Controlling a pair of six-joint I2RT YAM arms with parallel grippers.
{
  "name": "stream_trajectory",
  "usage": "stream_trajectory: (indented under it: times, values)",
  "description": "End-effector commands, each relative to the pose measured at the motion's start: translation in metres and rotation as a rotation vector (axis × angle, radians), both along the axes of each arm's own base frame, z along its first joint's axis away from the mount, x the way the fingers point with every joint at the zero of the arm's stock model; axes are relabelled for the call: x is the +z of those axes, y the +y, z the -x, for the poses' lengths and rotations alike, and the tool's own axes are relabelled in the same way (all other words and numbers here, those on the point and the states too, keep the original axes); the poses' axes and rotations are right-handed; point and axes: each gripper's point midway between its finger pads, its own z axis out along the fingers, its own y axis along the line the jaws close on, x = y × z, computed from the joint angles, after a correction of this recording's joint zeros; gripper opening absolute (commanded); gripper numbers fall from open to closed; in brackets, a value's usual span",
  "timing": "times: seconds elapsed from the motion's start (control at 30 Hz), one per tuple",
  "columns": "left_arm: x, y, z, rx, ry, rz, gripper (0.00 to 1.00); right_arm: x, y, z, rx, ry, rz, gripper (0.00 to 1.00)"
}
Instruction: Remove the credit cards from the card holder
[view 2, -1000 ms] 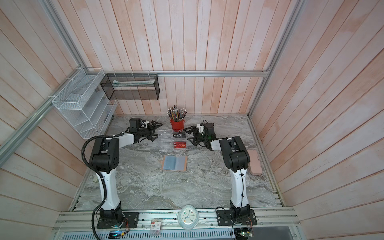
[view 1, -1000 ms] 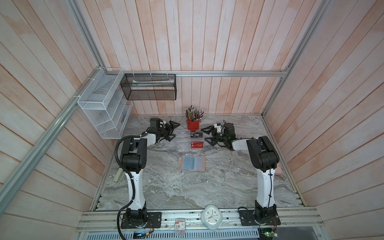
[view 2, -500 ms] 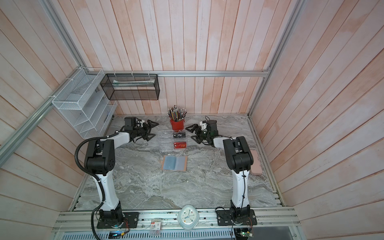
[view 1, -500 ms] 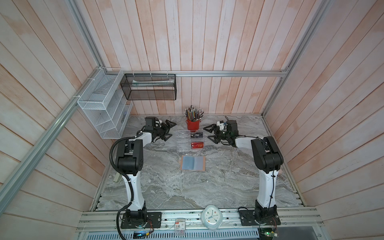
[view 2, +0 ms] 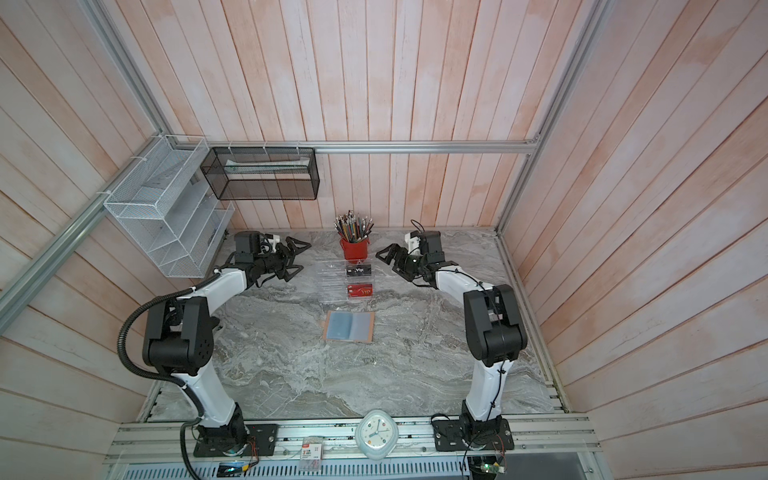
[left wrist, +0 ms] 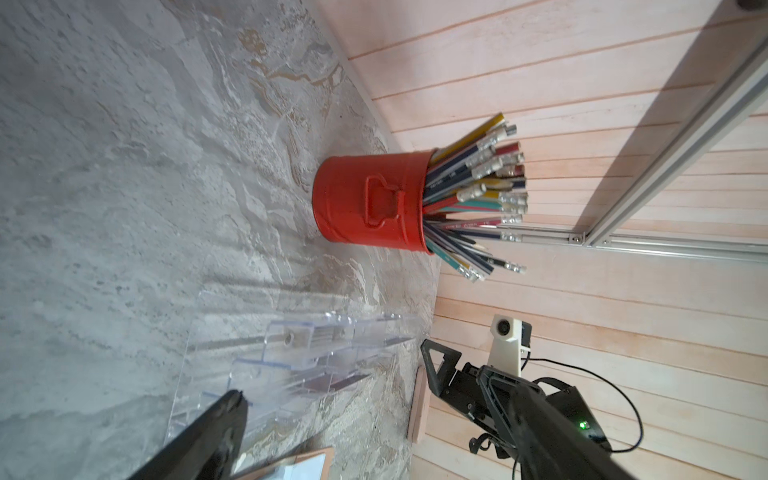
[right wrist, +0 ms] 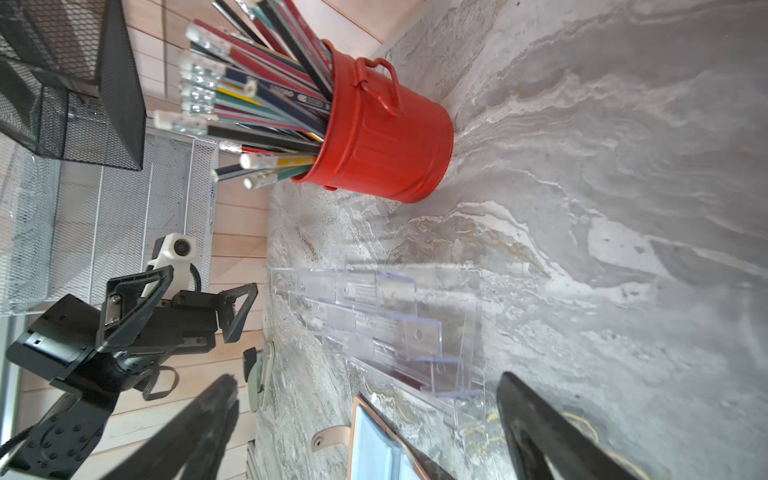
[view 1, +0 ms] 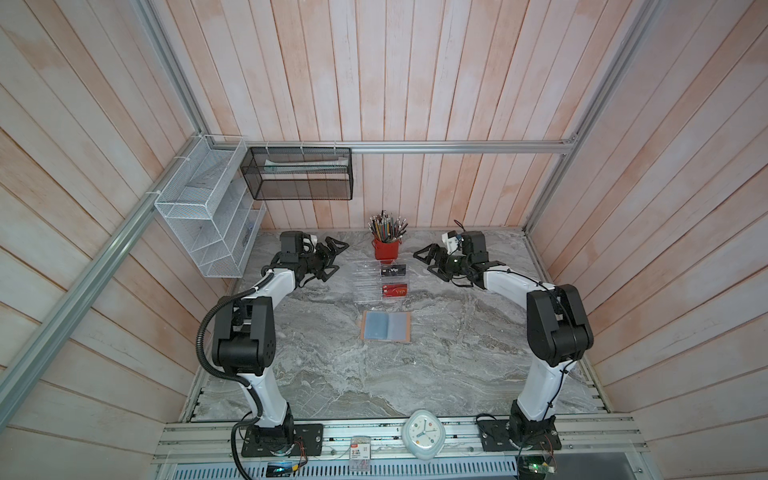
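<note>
The card holder (view 1: 386,327) (view 2: 350,327) lies open on the marble table, its pale blue sleeves facing up; an edge of it shows in both wrist views (left wrist: 299,467) (right wrist: 374,449). Behind it a black credit card (view 1: 394,271) (view 2: 359,271) and a red one (view 1: 395,291) (view 2: 360,291) stand in a clear acrylic rack (view 1: 368,282). My left gripper (view 1: 338,257) (view 2: 300,257) hovers open left of the rack. On the rack's other side my right gripper (view 1: 423,262) (view 2: 385,262) (right wrist: 368,390) is open too. Neither holds anything.
A red cup of pencils (view 1: 386,247) stands at the back wall behind the rack. White (view 1: 208,216) and black (view 1: 297,174) mesh baskets hang at the back left. A clock (view 1: 423,434) sits on the front rail.
Both arms have drawn outward and back from the rack, the left one leftward and the right one rightward. Both grippers stay open.
</note>
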Motion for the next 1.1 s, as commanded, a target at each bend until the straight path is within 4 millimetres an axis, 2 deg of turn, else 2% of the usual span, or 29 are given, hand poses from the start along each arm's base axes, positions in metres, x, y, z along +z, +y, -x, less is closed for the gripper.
stream_trajectory:
  times: [0.0,0.17,0.3,0.63,0.87,1.07]
  values:
    - [0.008,-0.015,0.020,-0.047,-0.016,-0.022,1.00,-0.016,-0.011,0.023,0.016,0.016,0.122,0.98]
    - [0.009,-0.042,0.054,-0.107,0.000,-0.005,1.00,-0.020,-0.013,0.051,0.047,0.005,0.202,0.98]
    - [0.003,-0.053,0.077,-0.121,0.025,0.020,1.00,-0.022,-0.011,0.076,0.078,-0.001,0.248,0.98]
    - [0.000,-0.091,0.125,-0.183,0.054,0.092,1.00,-0.038,0.013,0.132,0.172,-0.003,0.285,0.98]
    - [-0.010,-0.101,0.137,-0.183,0.091,0.120,1.00,-0.044,0.028,0.166,0.212,0.031,0.207,0.98]
    - [-0.023,-0.105,0.132,-0.177,0.118,0.138,1.00,-0.047,0.041,0.177,0.242,0.057,0.132,0.96]
